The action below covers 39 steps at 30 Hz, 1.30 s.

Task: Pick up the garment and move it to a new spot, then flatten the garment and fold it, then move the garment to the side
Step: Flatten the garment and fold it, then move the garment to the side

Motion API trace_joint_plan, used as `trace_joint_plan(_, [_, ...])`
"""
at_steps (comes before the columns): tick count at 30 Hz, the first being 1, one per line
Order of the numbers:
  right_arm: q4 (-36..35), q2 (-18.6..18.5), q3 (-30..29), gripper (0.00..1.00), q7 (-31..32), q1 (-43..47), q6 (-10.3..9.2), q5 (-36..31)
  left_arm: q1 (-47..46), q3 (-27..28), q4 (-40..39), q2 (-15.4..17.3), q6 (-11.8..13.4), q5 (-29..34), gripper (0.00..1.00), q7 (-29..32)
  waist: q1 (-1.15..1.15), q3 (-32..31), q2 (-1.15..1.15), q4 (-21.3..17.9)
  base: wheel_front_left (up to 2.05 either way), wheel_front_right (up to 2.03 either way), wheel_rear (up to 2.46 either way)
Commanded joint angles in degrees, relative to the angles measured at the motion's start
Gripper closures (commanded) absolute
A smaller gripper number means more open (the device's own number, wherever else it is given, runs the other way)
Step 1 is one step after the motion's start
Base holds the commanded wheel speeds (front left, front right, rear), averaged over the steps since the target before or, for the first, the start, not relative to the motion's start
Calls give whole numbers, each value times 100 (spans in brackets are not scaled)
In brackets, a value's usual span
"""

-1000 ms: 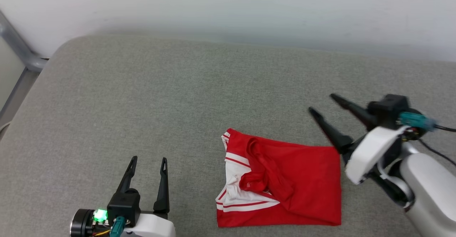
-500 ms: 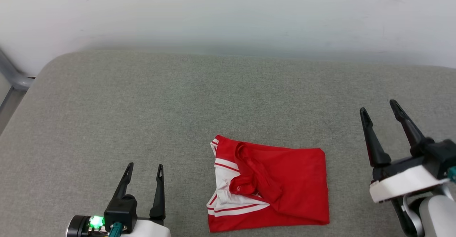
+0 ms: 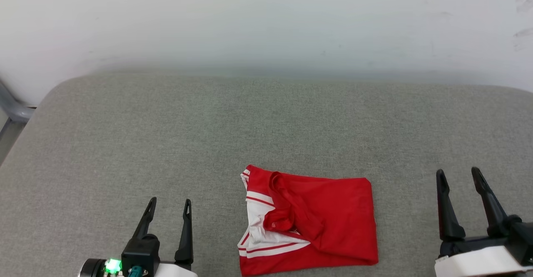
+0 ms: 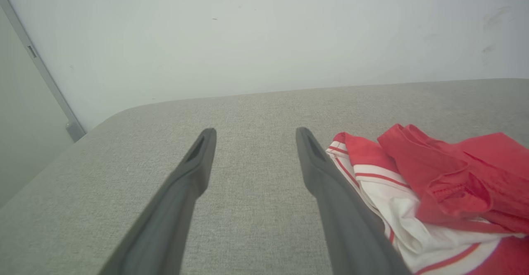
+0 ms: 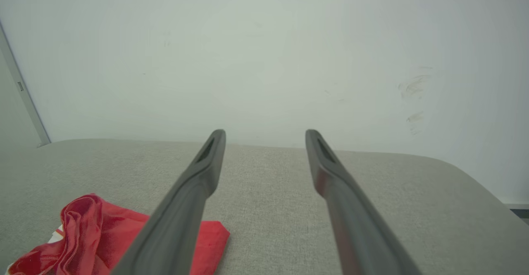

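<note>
The garment (image 3: 325,223), red with white red-striped sleeve parts, lies folded into a rough rectangle on the grey cushion near the front edge, centre-right. My left gripper (image 3: 170,203) stands open to its left, nothing between the fingers; the left wrist view has the garment (image 4: 434,184) just right of my left gripper (image 4: 254,133). My right gripper (image 3: 457,173) stands open to the right of the garment, apart from it. The right wrist view shows the garment (image 5: 103,233) low at the left, partly behind the left finger of my right gripper (image 5: 264,134).
The grey fabric cushion (image 3: 208,135) spreads wide behind and beside the garment. A pale wall (image 3: 266,18) rises behind it. A grey metal frame (image 3: 10,110) stands at the far left edge.
My right gripper has moved away from near the garment's right edge, swung right and drawn back to the lower right. The head camera has tilted, shifting the whole picture.
</note>
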Motion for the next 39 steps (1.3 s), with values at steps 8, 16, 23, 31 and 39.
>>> trace_joint_plan(8, [-70,138,-213,0,-13,440,-7,34,145,38,-56,33,-30,-26,0,-14,1,-84,0,-18,0,0,0])
trace_joint_plan(16, [-38,150,-135,0,-13,634,-7,124,191,60,-37,46,-40,-29,0,-14,1,-109,0,-27,0,0,0])
trace_joint_plan(23, [17,151,-111,0,-13,623,-7,146,172,72,-6,47,-60,-28,0,-14,1,-124,0,-23,0,0,0])
trace_joint_plan(31, [-67,148,-402,0,-13,198,-7,65,157,77,-4,25,-58,-36,0,-14,1,-104,0,-27,0,0,0])
trace_joint_plan(39, [97,-359,-499,0,119,-755,-6,394,74,77,13,32,-105,-36,0,-14,1,-85,0,55,0,0,0])
